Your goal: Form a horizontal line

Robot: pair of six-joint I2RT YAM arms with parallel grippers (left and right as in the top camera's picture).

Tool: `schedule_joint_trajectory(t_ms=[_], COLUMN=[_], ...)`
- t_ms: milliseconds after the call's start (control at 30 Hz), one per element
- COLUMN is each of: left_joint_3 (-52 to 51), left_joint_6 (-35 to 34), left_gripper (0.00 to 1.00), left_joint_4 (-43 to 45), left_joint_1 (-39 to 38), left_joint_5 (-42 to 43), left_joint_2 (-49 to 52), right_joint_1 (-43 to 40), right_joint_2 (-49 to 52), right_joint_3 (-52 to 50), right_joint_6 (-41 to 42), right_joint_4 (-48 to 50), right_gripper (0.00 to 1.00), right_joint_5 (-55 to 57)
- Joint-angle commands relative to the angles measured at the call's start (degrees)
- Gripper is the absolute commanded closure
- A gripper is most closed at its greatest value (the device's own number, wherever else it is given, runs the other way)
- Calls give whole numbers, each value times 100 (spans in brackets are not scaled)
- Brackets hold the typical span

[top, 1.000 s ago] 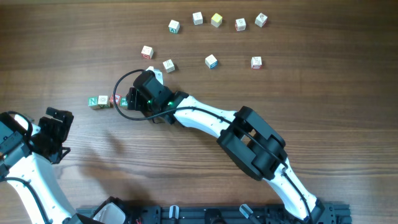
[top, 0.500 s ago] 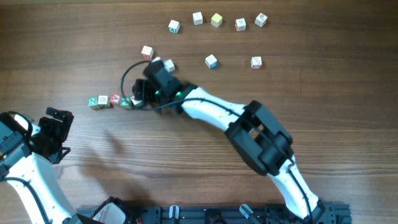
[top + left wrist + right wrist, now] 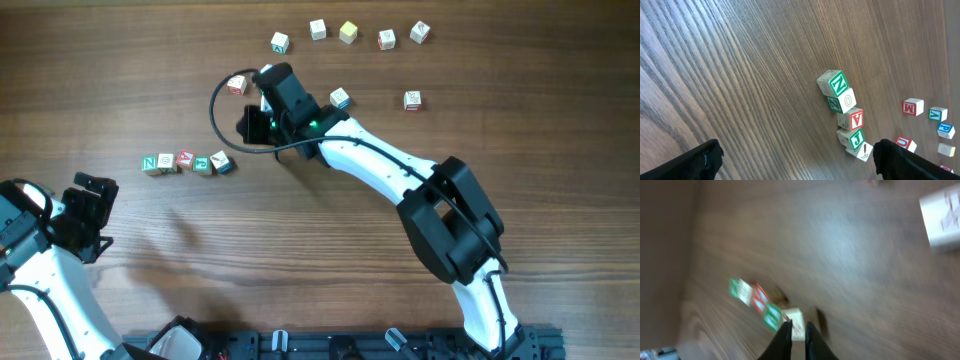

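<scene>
Row (image 3: 185, 160) lengthened, last piece askew

The row is laid on the left part of the tabletop (image 3: 120, 60), well apart from the scattered pieces farther off, and is begun at its left end by the green N. Four cubes are set touching. A fifth cube (image 3: 221, 160) is seen at the right end, turned at an angle and slightly off the others' line. In the left wrist view the row is shown bending a little toward that piece.

The right claw (image 3: 251, 126) is held far and right of the row's end, clear of it. In its own blurred view its fingertips are drawn together with nothing between them. The left claw (image 3: 88, 212) is parked at the near left, spread wide and empty, well apart from the row.

If the skewed fifth cube is left as it lies, the drift could be carried on by every later piece, and a crooked line would result. A correcting push with the closed claw could knock the neighbouring cubes out of contact. The looped cable (image 3: 214, 108) hangs close to one of the loose cubes (image 3: 236, 84), which could be dragged as the arm swings.

A second ago the right claw was down over the row's right end, hiding it. It has since been drawn back toward the far right, and the fifth cube is now uncovered. The left arm has not been moved.
</scene>
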Motion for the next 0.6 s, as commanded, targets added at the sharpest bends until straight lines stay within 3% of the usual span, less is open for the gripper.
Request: schedule_joint_trajectory(t_ms=[0, 167, 300, 367, 567], left_joint_3=[50, 50, 50, 50, 50], left_joint_6=[28, 28, 31, 9, -459], left_gripper=[0, 0, 0, 0, 0], left_joint_4=[-4, -4, 4, 474, 859], left_joint_1=[-7, -7, -7, -7, -7], left_joint_5=[-31, -31, -37, -155, 179], left_joint_2=[13, 13, 35, 35, 35], right_joint_1=[22, 15, 13, 13, 13], right_joint_2=[-68, -68, -68, -68, -68], right_joint_3=[26, 24, 24, 24, 24], right_joint_6=[-463, -472, -750, -911, -1139], right_joint_4=[-586, -1705, -1893, -1912, -1926], right_gripper=[92, 95, 95, 95, 95], right_joint_5=[181, 1202, 1137, 1141, 1147])
